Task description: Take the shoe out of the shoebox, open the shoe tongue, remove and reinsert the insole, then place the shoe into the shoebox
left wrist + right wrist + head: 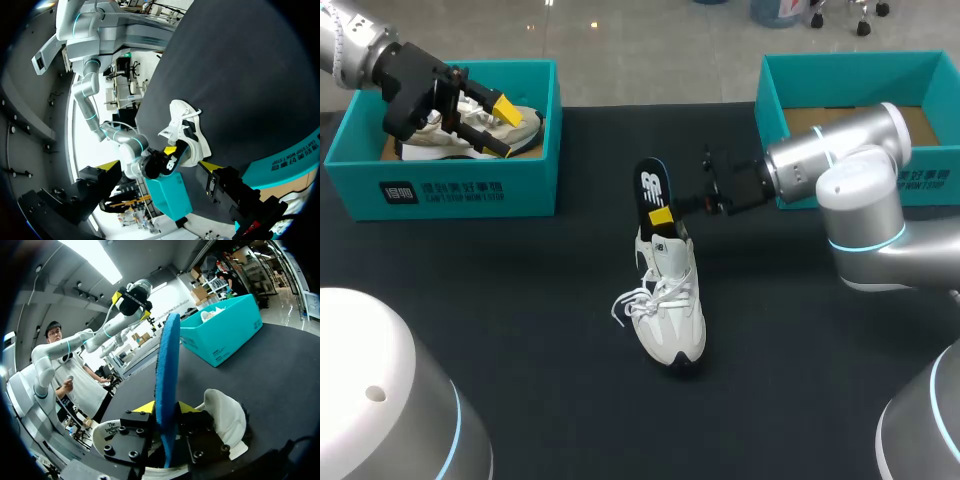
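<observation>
one table [520, 330]: dark top, filling the head view; its edges are cut off low in the frame.
two arms: left arm [360, 50] comes in at the upper left, right arm [850, 170] at the right; the frame cuts off both bases.
two shoeboxes: both teal; left shoebox [450, 190] in the upper left, right shoebox [860, 62] in the upper right, well apart. the right arm hides part of the right one's brown floor.
two shoes: white shoe [670, 310] stands on its sole on the table at frame centre, toe toward the bottom edge, laces loose. second shoe [440, 145] lies in the left shoebox, half hidden behind the left gripper.
one insole [651, 190]: black on one face, blue on the other, standing upright at the shoe's heel opening, just above centre. its lower end is hidden, so whether it sits inside the shoe is unclear.
two grippers: right gripper [660, 215] is clamped on the insole's lower part, a yellow tip on each face. left gripper [498, 128] hangs over the left shoebox, fingers spread, holding nothing; contact with the second shoe is hard to judge.
</observation>
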`<state>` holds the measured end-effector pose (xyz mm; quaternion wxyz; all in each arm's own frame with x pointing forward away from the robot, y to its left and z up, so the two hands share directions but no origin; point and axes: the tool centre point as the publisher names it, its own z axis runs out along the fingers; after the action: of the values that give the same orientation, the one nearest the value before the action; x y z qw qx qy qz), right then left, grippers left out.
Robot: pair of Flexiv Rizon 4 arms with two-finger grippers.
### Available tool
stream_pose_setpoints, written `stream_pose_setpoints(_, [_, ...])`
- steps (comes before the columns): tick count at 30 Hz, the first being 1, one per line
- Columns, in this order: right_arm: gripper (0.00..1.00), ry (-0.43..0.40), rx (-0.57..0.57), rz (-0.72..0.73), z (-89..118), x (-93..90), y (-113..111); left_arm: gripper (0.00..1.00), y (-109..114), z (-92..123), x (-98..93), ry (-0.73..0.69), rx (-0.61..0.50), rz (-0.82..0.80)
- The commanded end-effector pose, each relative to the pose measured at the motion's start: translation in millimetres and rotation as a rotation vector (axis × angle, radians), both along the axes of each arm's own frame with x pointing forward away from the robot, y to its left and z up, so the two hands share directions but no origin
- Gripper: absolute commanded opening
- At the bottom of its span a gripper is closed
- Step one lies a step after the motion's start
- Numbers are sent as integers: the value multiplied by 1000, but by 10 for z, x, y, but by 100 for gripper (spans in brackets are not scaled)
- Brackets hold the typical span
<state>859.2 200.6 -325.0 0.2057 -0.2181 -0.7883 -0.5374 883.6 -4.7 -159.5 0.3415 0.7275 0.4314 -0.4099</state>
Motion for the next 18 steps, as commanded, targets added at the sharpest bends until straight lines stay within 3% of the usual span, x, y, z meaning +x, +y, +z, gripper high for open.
stream_pose_setpoints(1, [0,35,-2,23,-97,64,33,100,6,3,0,-1,3,-1])
stream_pose_setpoints(10, [0,135,-8,20,-374,-133,-11,100,6,3,0,-1,3,-1])
stream_pose_setpoints(17, [0,166,-11,2,-453,-287,-28,100,6,3,0,-1,3,-1])
stream_pose_setpoints(18, [16,160,-10,-3,-423,-287,-25,100,6,3,0,-1,3,-1])
